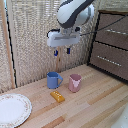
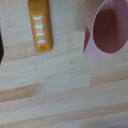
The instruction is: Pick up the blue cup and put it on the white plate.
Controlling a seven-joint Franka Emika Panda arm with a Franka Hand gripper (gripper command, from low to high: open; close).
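Observation:
A blue cup with a side handle stands upright on the wooden table, near its back. The large white plate with a patterned rim lies at the front of the exterior view's left. My gripper hangs well above the table, above and slightly right of the blue cup, fingers pointing down with a gap between them and nothing held. The wrist view shows neither the blue cup nor the plate, and only the tip of one finger appears there, at the left edge.
A pink cup stands right of the blue cup. An orange bar lies in front of the cups. A dark wooden drawer unit rises at the exterior view's right; a woven screen backs the table.

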